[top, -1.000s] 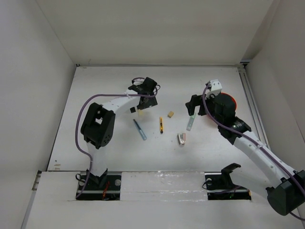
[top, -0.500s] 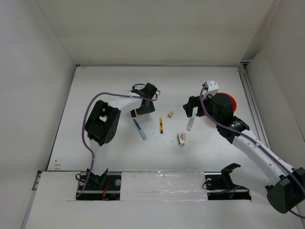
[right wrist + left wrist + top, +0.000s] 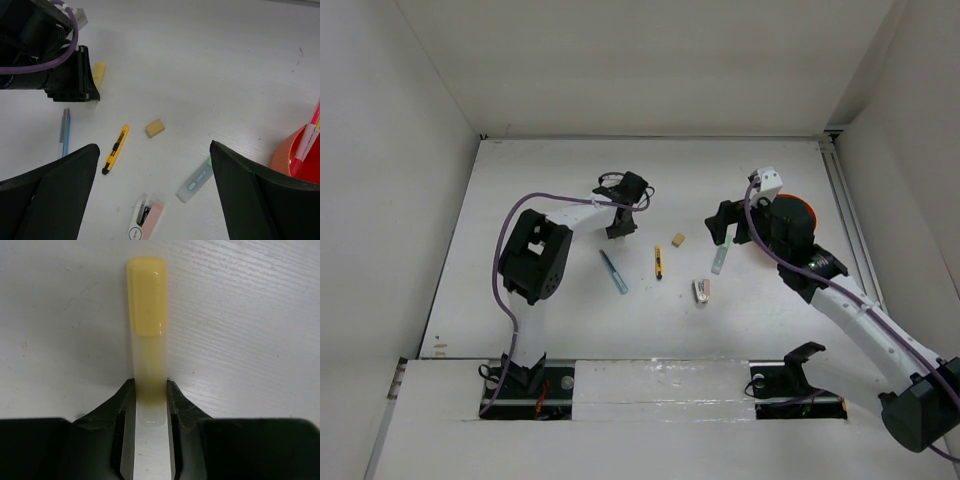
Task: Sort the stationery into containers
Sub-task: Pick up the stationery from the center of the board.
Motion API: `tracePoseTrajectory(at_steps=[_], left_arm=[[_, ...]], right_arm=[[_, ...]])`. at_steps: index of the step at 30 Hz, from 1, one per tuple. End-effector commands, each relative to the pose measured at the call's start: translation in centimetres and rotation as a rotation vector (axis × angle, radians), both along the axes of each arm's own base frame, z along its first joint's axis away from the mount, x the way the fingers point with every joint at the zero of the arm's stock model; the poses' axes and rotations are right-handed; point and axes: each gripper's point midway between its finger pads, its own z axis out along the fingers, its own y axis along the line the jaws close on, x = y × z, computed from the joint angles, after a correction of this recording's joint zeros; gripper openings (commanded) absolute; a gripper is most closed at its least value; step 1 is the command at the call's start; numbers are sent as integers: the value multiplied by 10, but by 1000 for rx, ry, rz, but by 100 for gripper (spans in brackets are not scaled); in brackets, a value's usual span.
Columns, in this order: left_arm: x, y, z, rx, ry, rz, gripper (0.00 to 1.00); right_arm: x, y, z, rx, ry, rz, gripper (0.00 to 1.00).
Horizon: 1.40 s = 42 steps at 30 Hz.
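Note:
My left gripper is shut on the pale yellow marker, which lies flat on the table. Both jaws press against its sides. From above, this gripper covers the marker. My right gripper hangs open above the table, holding nothing. Below it lie the tan eraser, the yellow-black cutter, the pale green marker and the grey-pink piece. A blue pen lies near the left gripper. The orange tub stands at the right with a red pen in it.
White walls enclose the table on the left, back and right. A metal rail runs along the table's right edge, just beyond the tub. The left arm's purple cable loops over its wrist.
The left gripper's jaws have closed onto the pale yellow marker, and that wrist has shifted slightly. The right arm has hardly moved and stays open.

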Motion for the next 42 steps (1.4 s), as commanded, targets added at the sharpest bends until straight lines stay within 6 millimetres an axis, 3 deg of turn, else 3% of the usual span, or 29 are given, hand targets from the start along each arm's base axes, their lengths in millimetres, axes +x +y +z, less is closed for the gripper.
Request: tracePoseTrajectory(at_steps=[1,3,4,7,8,10,12,13,14,15,17,18,19,23,28,33,39,41,42], left_arm=[[-14,2,-21,-12,73,-39,0],[-3,-7,3,-60,7,-45,0],[1,-9,15,-72,-25,-58,0],[11,-28,71,-132,-188,-118,0],[8,-29,79,-132,-221,-133,0],[8,-44,121,-195,-341,-201,0],[-3,-52,128,-238,-377,-263,0],[-13,-65,147,-299,-415,-347,0],[-10,-74,163,-353,-489,-386,0],[-23,-78,154,-373,-487,-435,0],[-40,-101,183,-461,-583,-564,0],[-50,-105,181,-477,-588,-603,0],[-59,-114,193,-499,-623,-643,0],[-78,-120,209,-563,-668,-721,0],[-89,-121,227,-620,-733,-765,0],[-96,-121,231,-639,-746,-784,0],[-100,-124,232,-662,-747,-814,0],[-101,-124,232,-662,-747,-814,0],[-102,-125,232,-667,-744,-822,0]], right_arm=[[5,7,27,44,-43,40,98],[9,11,17,53,-1,95,98],[15,1,15,57,9,76,98],[24,-6,28,111,-21,89,98],[25,-7,32,131,-28,95,96],[25,1,43,159,-56,149,96],[32,5,48,175,-57,173,96],[33,9,53,181,-66,195,96],[32,15,57,207,-64,230,96],[34,20,62,228,-68,249,96],[37,31,71,293,-73,297,96],[38,36,71,308,-68,305,96],[40,43,76,332,-72,317,96],[41,61,82,352,-70,344,96],[40,87,71,399,-17,392,93],[37,103,66,436,10,411,88],[37,116,62,454,21,428,69],[39,117,60,454,20,428,60],[35,122,65,465,21,450,48]])
